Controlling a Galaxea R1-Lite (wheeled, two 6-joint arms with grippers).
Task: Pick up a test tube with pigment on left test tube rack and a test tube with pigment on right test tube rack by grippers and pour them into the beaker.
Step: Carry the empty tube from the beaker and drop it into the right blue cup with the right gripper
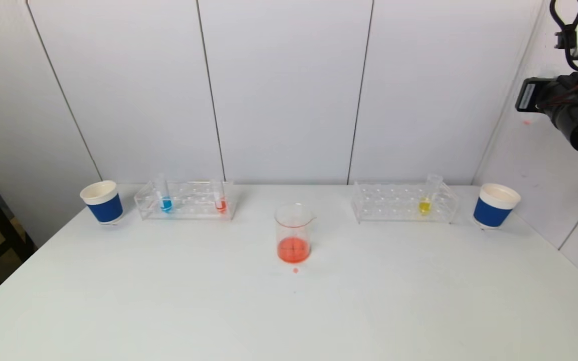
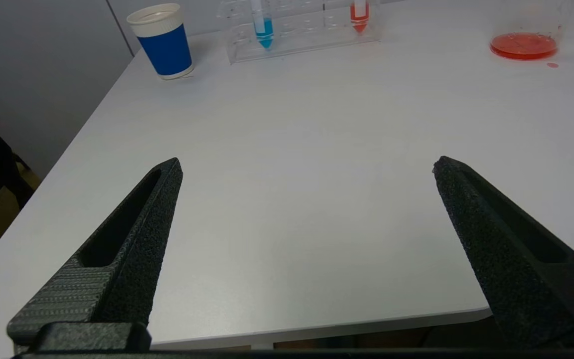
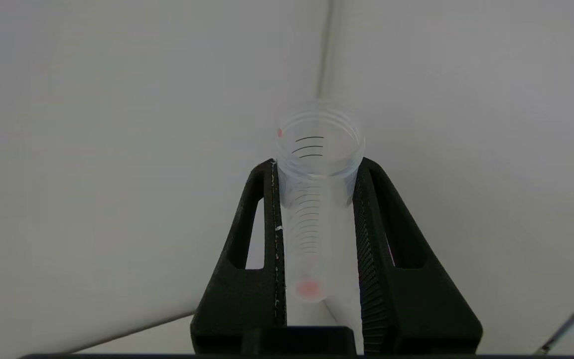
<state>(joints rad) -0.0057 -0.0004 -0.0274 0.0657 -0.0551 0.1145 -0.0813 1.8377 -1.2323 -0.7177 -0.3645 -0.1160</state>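
red liquid in beaker [image 1: 294, 235]; near-empty tube [image 3: 317, 199] in right gripper [image 3: 317, 164]

beaker [image 1: 294, 233] at table [image 1: 168, 301] centre; racks at ten [image 1: 186, 199] and two [image 1: 403, 202] o'clock, cups [image 1: 102, 201] [image 1: 494, 204] just outside them.

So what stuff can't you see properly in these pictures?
- Right gripper: partly out of the head view, past its right edge.
- Left gripper: absent from the head view.
- Beaker: top cut off in the left wrist view.
- Held test tube: markings too small to read.
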